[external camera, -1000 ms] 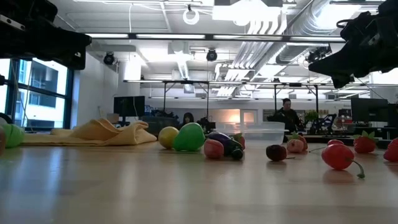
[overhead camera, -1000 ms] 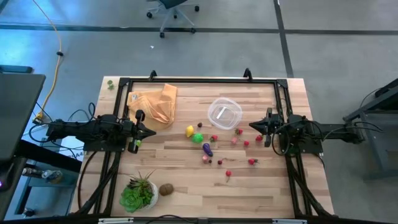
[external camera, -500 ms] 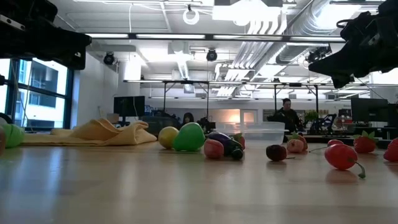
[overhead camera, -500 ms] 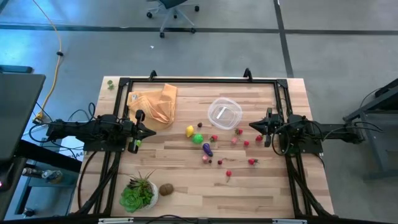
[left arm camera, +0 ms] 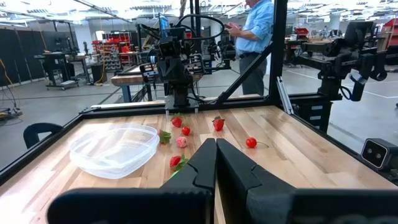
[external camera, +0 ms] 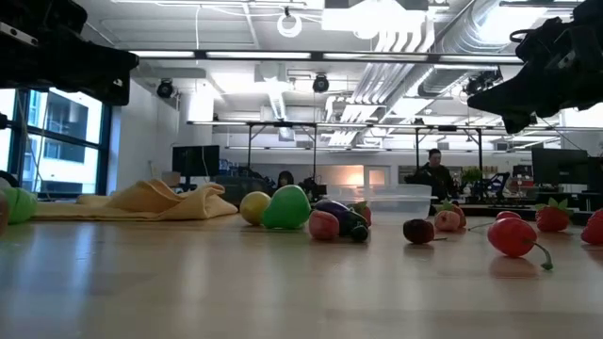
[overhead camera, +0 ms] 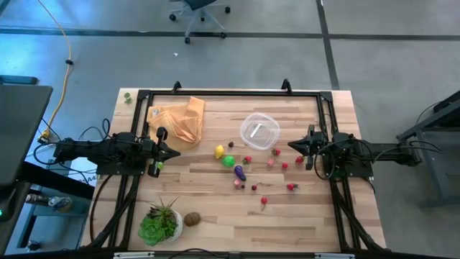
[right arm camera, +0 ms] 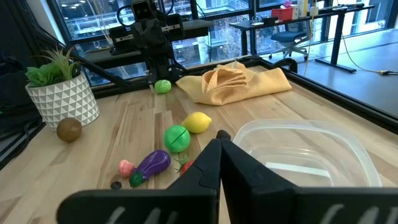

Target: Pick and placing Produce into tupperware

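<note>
Tupperware (overhead camera: 259, 130) sits empty, one yellow (overhead camera: 219, 151), one green (overhead camera: 228, 160), one purple piece (overhead camera: 239, 173) nearby; both jaws closed, holding nothing.

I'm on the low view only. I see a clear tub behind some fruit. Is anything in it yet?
Observer: No. From above the tub is empty; all the produce lies on the table around it.
Operator: Both arms are cut off at my top edge. Where are the claws?
Observer: The left claw hangs shut at the left side beside the cloth; the right claw hangs shut at the right, near the tub. Neither holds anything.
Operator: Anything off to the side I'm missing?
Observer: A brown piece sits at the front left beside a potted plant, apart from the rest.
</note>
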`<action>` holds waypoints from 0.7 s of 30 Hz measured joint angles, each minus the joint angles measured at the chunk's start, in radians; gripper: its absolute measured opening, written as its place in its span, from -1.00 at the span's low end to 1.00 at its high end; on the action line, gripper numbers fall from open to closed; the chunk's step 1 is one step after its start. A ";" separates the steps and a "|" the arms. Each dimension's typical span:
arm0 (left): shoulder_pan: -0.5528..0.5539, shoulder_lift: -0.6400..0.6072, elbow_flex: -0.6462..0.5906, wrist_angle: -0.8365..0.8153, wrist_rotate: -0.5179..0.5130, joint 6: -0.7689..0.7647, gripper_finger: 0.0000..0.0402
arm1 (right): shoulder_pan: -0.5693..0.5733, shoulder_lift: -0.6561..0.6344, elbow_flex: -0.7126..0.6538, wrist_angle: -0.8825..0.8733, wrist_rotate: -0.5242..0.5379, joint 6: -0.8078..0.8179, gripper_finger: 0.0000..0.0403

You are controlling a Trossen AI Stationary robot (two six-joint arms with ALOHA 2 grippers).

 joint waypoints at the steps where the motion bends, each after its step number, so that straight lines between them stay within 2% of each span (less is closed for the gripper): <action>1: 0.000 0.000 0.000 0.000 0.000 0.000 -0.99 | 0.000 0.000 0.000 0.000 0.000 0.000 -1.00; 6: 0.000 0.000 0.000 0.024 -0.057 0.026 -0.99 | 0.000 0.000 0.000 0.000 0.000 0.000 -1.00; 15: 0.000 0.000 0.000 0.018 -0.060 0.024 -0.99 | 0.000 0.000 0.000 0.000 0.000 0.002 -1.00; 21: 0.000 0.000 0.000 0.031 -0.069 0.024 -0.99 | 0.000 0.000 0.000 0.021 0.000 0.157 -1.00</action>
